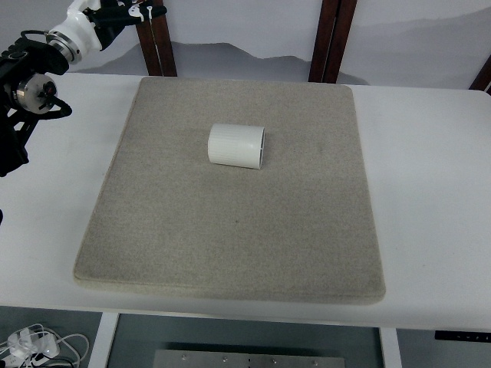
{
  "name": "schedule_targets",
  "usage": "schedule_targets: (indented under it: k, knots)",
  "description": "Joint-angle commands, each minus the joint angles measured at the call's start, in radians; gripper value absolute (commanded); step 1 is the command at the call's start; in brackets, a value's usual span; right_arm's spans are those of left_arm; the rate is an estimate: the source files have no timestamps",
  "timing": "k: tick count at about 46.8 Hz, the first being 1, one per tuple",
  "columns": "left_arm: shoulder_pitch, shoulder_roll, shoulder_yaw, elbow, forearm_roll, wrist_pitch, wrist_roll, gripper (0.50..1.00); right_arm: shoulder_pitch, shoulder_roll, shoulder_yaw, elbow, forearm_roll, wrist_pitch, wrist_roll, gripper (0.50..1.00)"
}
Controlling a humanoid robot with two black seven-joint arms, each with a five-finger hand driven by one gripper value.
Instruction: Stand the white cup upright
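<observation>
One white cup [236, 145] is seen lying on its side near the middle of the grey mat [192, 230], untouched. Being round, it could be rolled away by a glancing push. Farther off, the left hand [115, 14] is cropped at the top-left corner; its grip cannot be told.

White table [430, 192], pale wall [245, 23], dark wooden posts [330, 38] behind
</observation>
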Motion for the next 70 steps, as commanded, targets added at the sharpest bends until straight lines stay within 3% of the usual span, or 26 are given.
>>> schedule_targets:
  k: [1, 12, 20, 34, 43, 56, 70]
  knots:
    - [0.001, 0.034, 0.035, -0.076, 0.083, 0.006, 0.000, 0.999, 0.000, 0.000, 0.000, 0.000, 0.000, 0.000, 0.000, 0.952]
    - [-0.008, 0.080, 0.095, -0.185, 0.410, 0.020, 0.001, 0.999, 0.000, 0.000, 0.000, 0.000, 0.000, 0.000, 0.000, 0.952]
    - [-0.010, 0.125, 0.111, -0.307, 0.498, 0.012, 0.012, 0.999, 0.000, 0.000, 0.000, -0.001, 0.000, 0.000, 0.000, 0.952]
    - [-0.039, 0.186, 0.157, -0.544, 0.583, -0.017, 0.216, 0.999, 0.000, 0.000, 0.000, 0.000, 0.000, 0.000, 0.000, 0.952]
    - [-0.065, 0.194, 0.214, -0.607, 0.665, -0.068, 0.251, 0.999, 0.000, 0.000, 0.000, 0.000, 0.000, 0.000, 0.000, 0.952]
    - [-0.087, 0.169, 0.294, -0.657, 0.781, -0.074, 0.271, 0.999, 0.000, 0.000, 0.000, 0.000, 0.000, 0.000, 0.000, 0.952]
    - [-0.073, 0.048, 0.299, -0.579, 0.869, -0.057, 0.293, 0.988, 0.000, 0.000, 0.000, 0.000, 0.000, 0.000, 0.000, 0.952]
